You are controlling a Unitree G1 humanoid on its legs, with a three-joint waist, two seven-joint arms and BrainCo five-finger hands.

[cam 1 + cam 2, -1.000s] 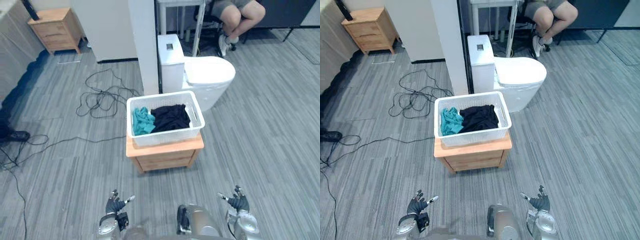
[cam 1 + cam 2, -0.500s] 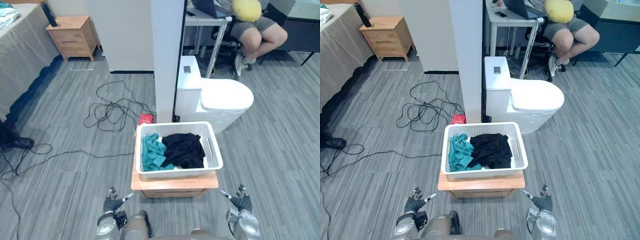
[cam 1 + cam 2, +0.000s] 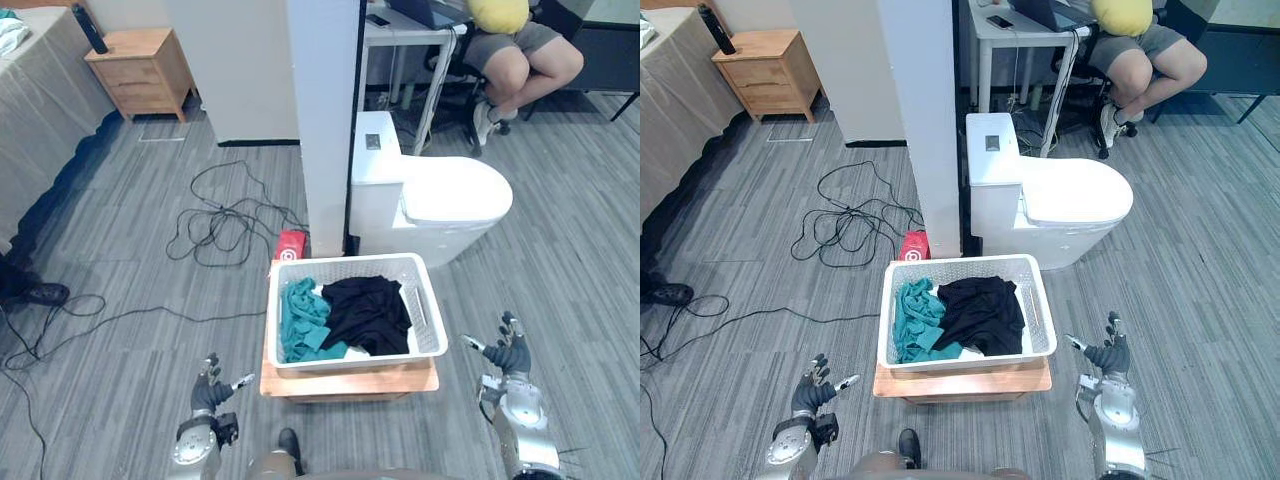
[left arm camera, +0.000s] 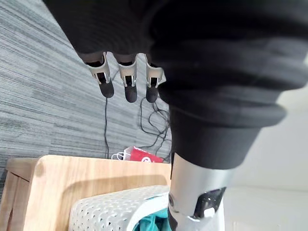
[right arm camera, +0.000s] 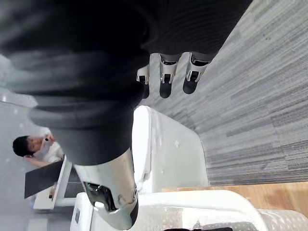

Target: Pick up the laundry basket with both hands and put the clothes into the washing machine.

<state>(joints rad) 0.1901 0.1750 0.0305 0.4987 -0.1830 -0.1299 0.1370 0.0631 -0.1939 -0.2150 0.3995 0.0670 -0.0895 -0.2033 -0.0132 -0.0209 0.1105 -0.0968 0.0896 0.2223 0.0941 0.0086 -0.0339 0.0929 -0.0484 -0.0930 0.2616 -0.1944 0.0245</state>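
The basket (image 3: pixel 432 322), holding teal and black clothes (image 3: pixel 368 312), sits on a low wooden stand (image 3: pixel 350 383). Our left hand (image 3: pixel 210 392) and right hand (image 3: pixel 512 354) flank the basket, clear of it, fingers spread and empty. We judge each hand should close on a side rim, evenly, to lift it level. Beyond the basket stand a pillar (image 3: pixel 325 120) and a toilet (image 3: pixel 440 195) on grey plank floor (image 3: pixel 560 260).

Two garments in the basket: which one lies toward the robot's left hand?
The teal garment, bunched at the left end of the white basket; the black garment fills the middle and right.
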